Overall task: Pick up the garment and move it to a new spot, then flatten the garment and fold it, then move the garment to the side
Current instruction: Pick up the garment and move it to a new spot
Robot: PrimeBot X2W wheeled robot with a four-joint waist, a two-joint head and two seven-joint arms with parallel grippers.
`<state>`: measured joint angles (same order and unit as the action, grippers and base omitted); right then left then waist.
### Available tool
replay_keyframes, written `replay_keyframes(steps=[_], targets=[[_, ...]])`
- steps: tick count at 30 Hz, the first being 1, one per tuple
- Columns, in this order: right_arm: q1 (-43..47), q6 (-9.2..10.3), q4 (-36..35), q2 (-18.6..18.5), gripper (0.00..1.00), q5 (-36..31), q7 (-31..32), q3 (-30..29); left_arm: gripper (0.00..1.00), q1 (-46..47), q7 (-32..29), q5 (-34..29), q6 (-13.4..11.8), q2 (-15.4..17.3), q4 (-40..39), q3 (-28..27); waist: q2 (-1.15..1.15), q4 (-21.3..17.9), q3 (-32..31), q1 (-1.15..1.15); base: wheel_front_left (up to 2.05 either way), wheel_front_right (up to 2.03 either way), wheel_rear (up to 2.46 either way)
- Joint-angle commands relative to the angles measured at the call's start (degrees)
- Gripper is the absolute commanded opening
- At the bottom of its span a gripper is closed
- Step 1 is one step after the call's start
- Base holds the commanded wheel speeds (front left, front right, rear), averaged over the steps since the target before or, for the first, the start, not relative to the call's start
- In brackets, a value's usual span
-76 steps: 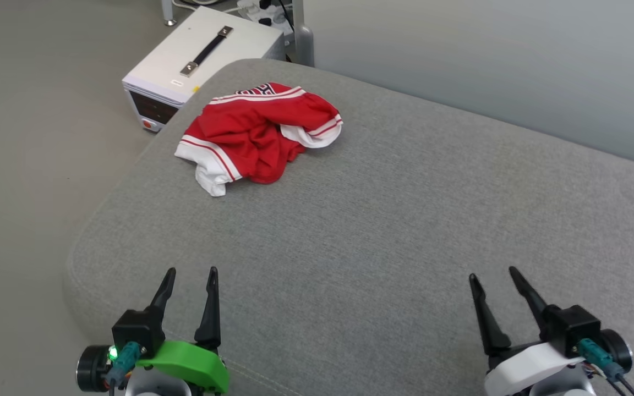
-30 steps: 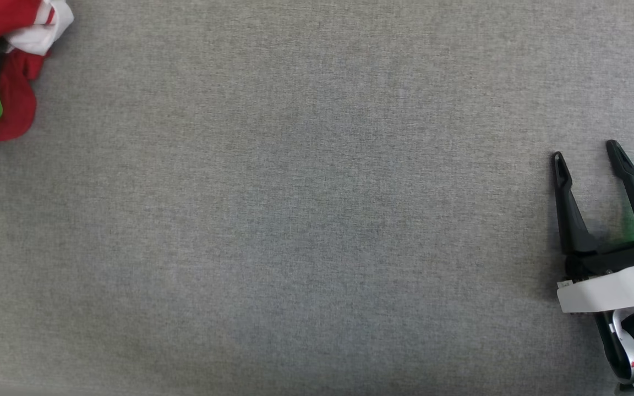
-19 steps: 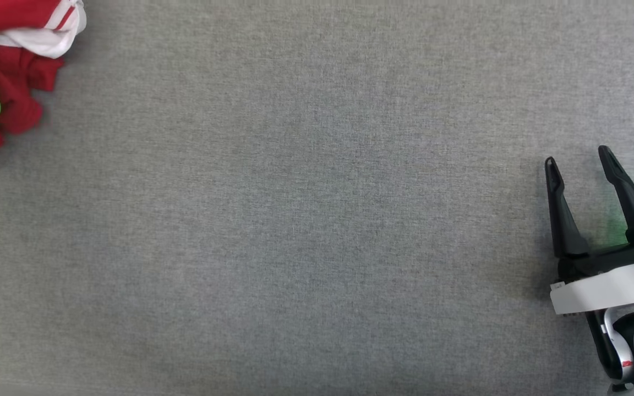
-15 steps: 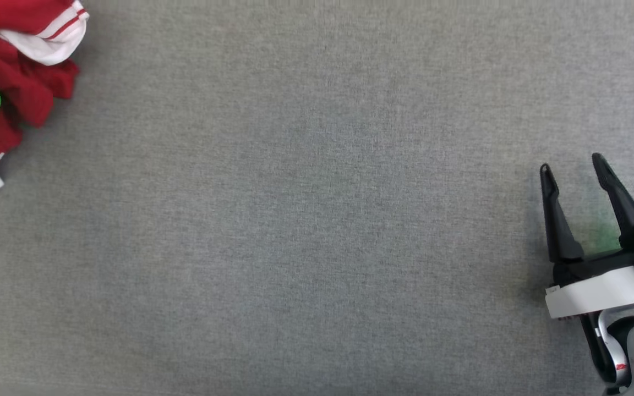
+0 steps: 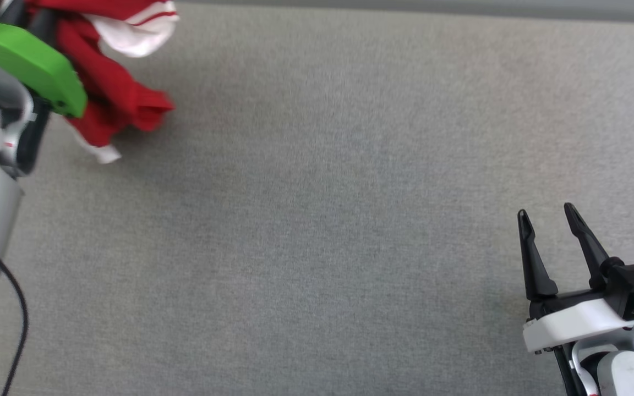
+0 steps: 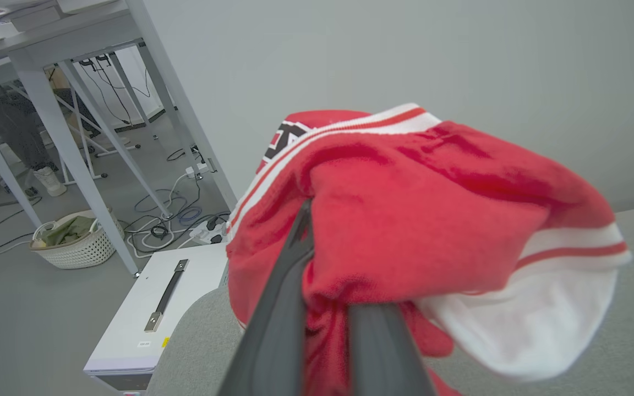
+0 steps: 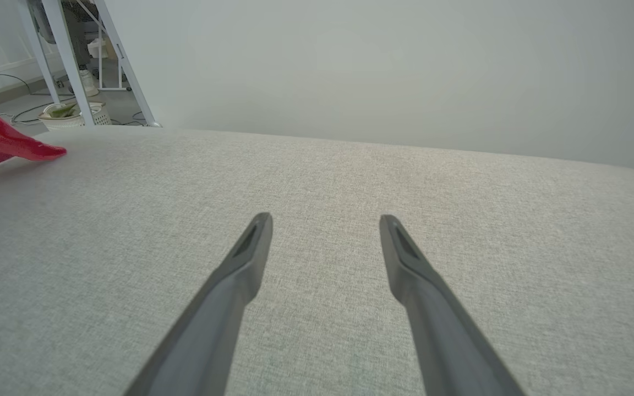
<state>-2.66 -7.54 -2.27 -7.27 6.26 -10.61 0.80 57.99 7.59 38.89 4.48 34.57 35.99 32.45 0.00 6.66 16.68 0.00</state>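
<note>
The left gripper [image 6: 325,275] is clenched on the garment [image 6: 432,220]: its 2 dark fingers [image 6: 281,286] stand nearly together with a fold of red cloth pinched between them, and the rest of the bundle is draped over their tips. In the head view the garment [image 5: 108,93] hangs bunched from that gripper, behind its green bracket [image 5: 31,60], over the far left corner of the grey cushion [image 5: 317,220]. Whether its lowest folds touch the cushion is hard to tell. The bundle's long axis runs roughly from the far edge toward the near edge. 1 white cuff [image 5: 135,33] with a red stripe points toward the cushion's middle, and the black-and-white lettering [image 6: 284,140] lies on the side away from the gripper. The right gripper [image 5: 546,210] is spread wide with nothing between its fingers, low over the cushion's near right part, well apart from the garment
</note>
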Motion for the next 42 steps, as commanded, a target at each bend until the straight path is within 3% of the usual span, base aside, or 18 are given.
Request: replay_keyframes(steps=[1, 8, 17, 26, 33, 34, 42], targets=[[0.57, 0.05, 0.37, 0.39, 1.0, 0.12, -0.6, -0.15, 0.0, -1.37, -0.61, -0.24, -0.87, -0.87, -1.95, 0.46, 0.0, -0.82, -6.38, 0.0, 0.0, 0.0, 0.0], [2.17, 0.05, 1.65, 1.2, 1.0, 0.23, -1.15, -0.4, 0.0, -5.8, -5.5, 0.75, -5.83, -5.71, -12.25, 3.02, 0.0, -2.64, -10.28, 0.0, 0.0, 0.0, 0.0], [2.91, 0.05, 1.45, 1.9, 1.0, -0.01, -1.35, -0.78, 0.0, -12.23, -7.51, 1.6, -8.55, -13.71, -18.1, 8.44, 0.0, -8.12, -10.66, 0.0, 0.0, 0.0, 0.0], [1.53, 0.05, 1.46, 2.96, 1.0, -0.48, -1.88, -1.18, 0.0, -15.89, -5.59, 2.71, -10.3, -25.3, -10.8, 13.08, 0.0, -15.24, -6.39, 0.0, 0.0, 0.0, 0.0], [-0.2, 0.05, 2.78, 3.68, 1.0, -0.3, -2.8, -0.64, 0.01, -13.49, -3.14, 1.53, -11.04, -29.82, 0.22, 15.13, 0.0, -20.13, -3.14, 0.0, 0.0, 0.0, 0.0], [-0.46, 0.05, 3.0, 3.78, 1.0, -0.22, -2.97, -0.51, 1.0, -13.06, -3.24, 1.2, -10.87, -30.2, 2.06, 15.91, 0.0, -20.61, -2.72, 0.0, 0.0, 0.0, 0.0], [-1.52, 0.05, 4.61, 4.21, 1.0, 0.04, -3.85, -0.73, 1.0, -11.05, -0.71, 1.32, -7.49, -31.44, 9.96, 18.96, 0.0, -20.6, -2.31, 0.0, 0.0, 0.0, 0.0]])
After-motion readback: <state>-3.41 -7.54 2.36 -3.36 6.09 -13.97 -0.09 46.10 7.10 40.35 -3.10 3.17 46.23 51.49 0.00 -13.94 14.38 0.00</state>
